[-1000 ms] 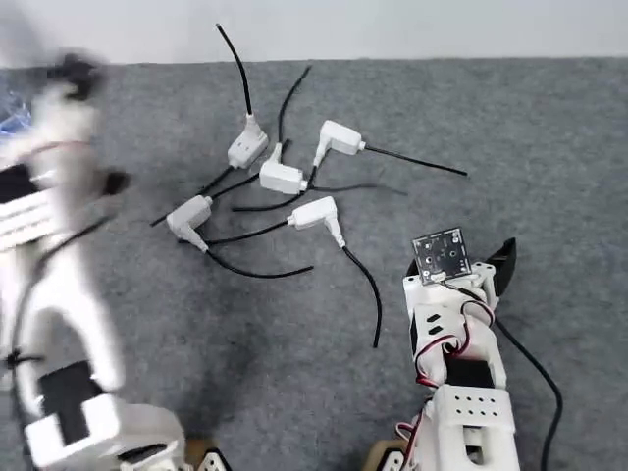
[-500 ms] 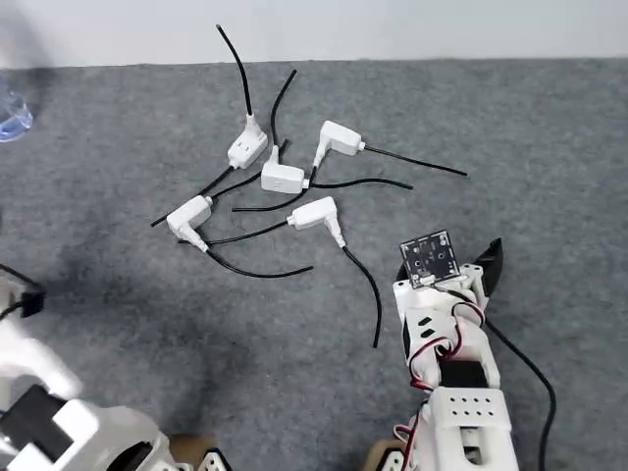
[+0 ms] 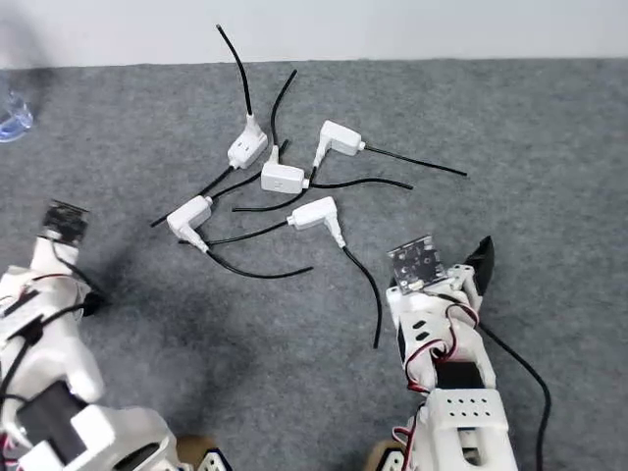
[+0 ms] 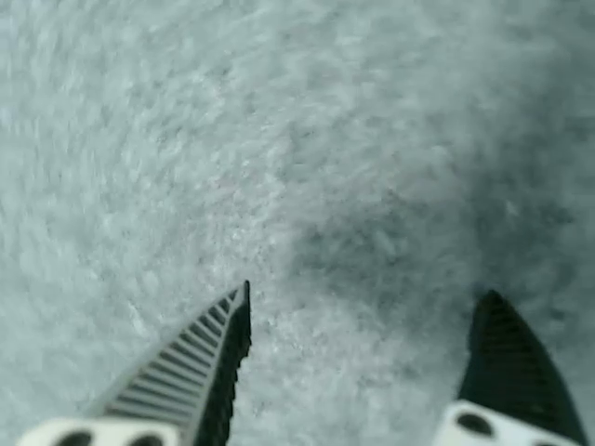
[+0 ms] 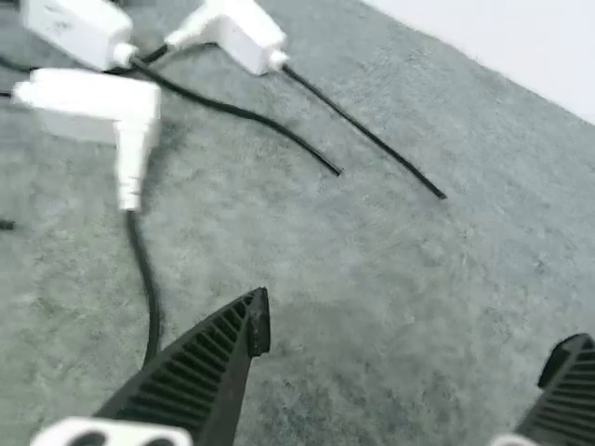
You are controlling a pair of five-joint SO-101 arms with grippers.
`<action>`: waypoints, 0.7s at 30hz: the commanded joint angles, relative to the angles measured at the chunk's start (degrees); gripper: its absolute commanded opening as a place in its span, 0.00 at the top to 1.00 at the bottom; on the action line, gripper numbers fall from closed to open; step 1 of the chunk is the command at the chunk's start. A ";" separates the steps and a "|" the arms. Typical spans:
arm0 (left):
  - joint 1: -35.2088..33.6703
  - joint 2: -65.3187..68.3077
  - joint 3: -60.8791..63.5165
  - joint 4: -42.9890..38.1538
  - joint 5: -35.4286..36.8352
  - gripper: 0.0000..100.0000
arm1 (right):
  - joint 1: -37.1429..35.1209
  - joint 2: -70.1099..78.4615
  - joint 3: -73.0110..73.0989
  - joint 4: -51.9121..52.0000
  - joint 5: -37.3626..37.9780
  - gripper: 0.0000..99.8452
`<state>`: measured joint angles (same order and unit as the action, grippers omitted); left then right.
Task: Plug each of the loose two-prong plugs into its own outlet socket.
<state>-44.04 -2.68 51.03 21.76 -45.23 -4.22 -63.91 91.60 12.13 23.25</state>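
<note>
Several white plug and socket pieces with black cords lie in a loose cluster on the grey carpet, among them one at the centre [image 3: 282, 178], one at the far right [image 3: 339, 139] and the nearest one [image 3: 316, 212]. My right gripper [image 3: 456, 257] stands open just right of and nearer than the cluster, holding nothing. Its wrist view has the open gripper [image 5: 418, 325] above bare carpet, with the nearest white piece [image 5: 88, 102] and its curving cord [image 5: 144, 269] ahead. The left arm [image 3: 49, 294] sits at the near left. My left gripper [image 4: 367, 297] hangs open, close over bare carpet.
A white wall [image 3: 392, 29] borders the carpet's far edge. Something clear and bluish [image 3: 12, 116] sits at the far left edge. A straight black cord [image 5: 363, 130] runs across the carpet ahead of the right gripper. Open carpet lies to the right of the cluster [image 3: 549, 147].
The left arm has swung down from the far left side to the near left, low over the carpet. The right arm has shifted slightly leftward and nearer.
</note>
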 commanded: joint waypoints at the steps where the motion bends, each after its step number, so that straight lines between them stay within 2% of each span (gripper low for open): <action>1: -0.79 1.76 8.31 1.85 -16.44 0.64 | -0.66 -0.92 -0.44 -1.01 1.58 0.57; 2: -1.93 2.29 9.36 1.58 -19.08 0.64 | -0.66 -0.92 -0.44 -1.01 1.67 0.57; 6: -6.95 4.57 7.25 1.41 -21.98 0.64 | -0.75 -0.92 -0.44 -1.01 1.67 0.57; 10: -13.98 9.67 6.81 1.32 -34.81 0.64 | -1.27 -0.92 -0.44 -1.01 1.85 0.57; 12: -15.91 11.52 6.37 0.97 -38.77 0.64 | -1.27 -0.92 -0.44 -1.10 1.85 0.57; 15: -14.77 11.08 3.56 1.23 -34.46 0.64 | -1.36 -0.92 -0.53 -1.10 1.85 0.57; 21: -9.58 0.70 -3.56 1.32 -11.69 0.64 | -0.57 -1.01 -0.53 -1.19 1.85 0.57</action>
<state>-50.73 0.22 49.36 22.46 -69.23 -5.19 -63.91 91.60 12.13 24.48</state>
